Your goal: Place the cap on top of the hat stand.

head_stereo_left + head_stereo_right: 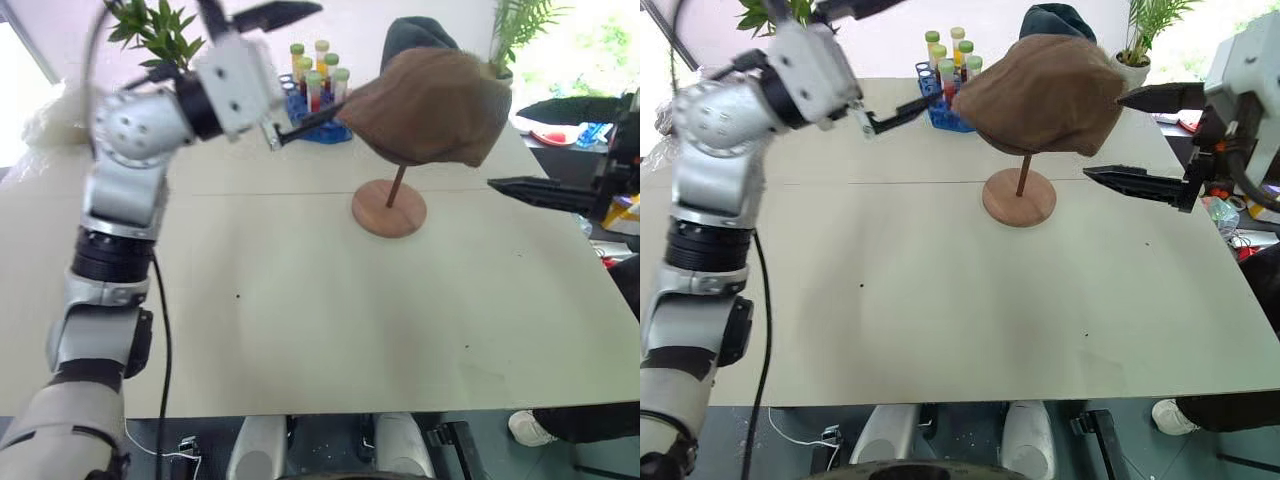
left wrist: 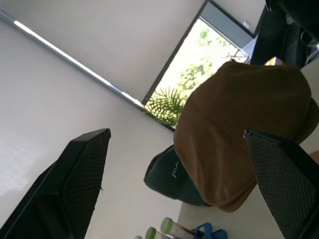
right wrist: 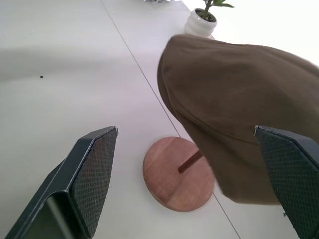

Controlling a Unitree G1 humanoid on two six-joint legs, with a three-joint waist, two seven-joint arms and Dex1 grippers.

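While the cap [image 1: 430,105] is sitting draped on the hat stand [image 1: 389,207], both grippers' fingers are standing spread and empty. The left gripper [image 1: 290,70] is hanging at its ten o'clock, the right gripper [image 1: 1140,135] at three. A brush from either could be tipping the stand or dragging the cap off.

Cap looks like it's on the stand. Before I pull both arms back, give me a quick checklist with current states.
1. The cap sits on top of the hat stand: ok, it covers the top disc and hangs tilted.
2. Left gripper open and off the cap: open is ok; its lower finger ends close to the cap's edge, contact cannot tell.
3. Right gripper open and holding nothing: ok; gap to the cap cannot tell.
4. Stand base flat on the table: ok.
5. Left arm's retreat path past the test-tube rack: cannot tell, the rack is right behind that finger.
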